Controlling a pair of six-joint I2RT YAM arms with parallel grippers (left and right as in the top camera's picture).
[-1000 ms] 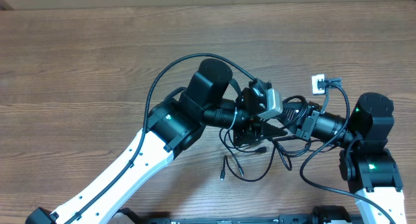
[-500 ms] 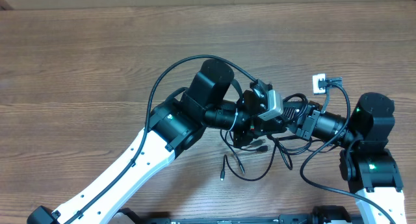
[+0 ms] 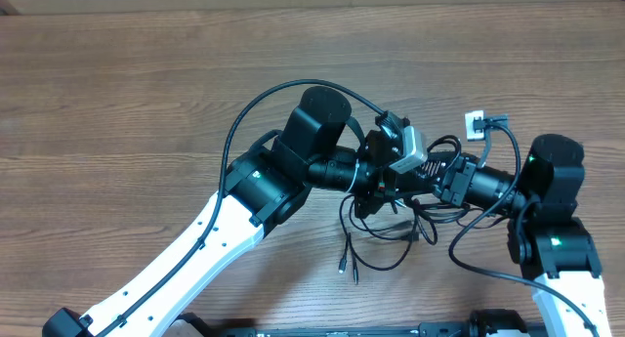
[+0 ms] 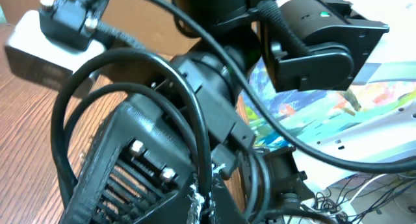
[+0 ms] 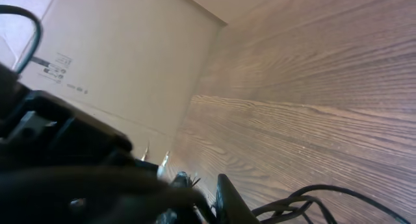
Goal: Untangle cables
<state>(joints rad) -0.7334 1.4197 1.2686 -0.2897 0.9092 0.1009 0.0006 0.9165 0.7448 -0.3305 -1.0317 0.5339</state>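
Observation:
The cables (image 3: 386,241) are a tangle of thin black cords lying just in front of where the two grippers meet, with one plug end (image 3: 344,267) trailing to the front left. My left gripper (image 3: 381,192) is over the tangle. In the left wrist view its jaws (image 4: 203,208) are shut on one black cord (image 4: 195,120) that runs up between them. My right gripper (image 3: 427,184) faces it, almost touching. The right wrist view is blurred: one dark finger (image 5: 224,197) shows beside cable strands (image 5: 305,197), and its grip is unclear.
A small white camera with a cord is mounted on the right arm's wrist. Thick arm wires (image 3: 264,98) loop over the left arm. The two wrists crowd each other at the centre.
Both grippers have moved slightly toward the far side and closer together. The cable loops have shifted with them, and the trailing plug end has slid a little to the right.

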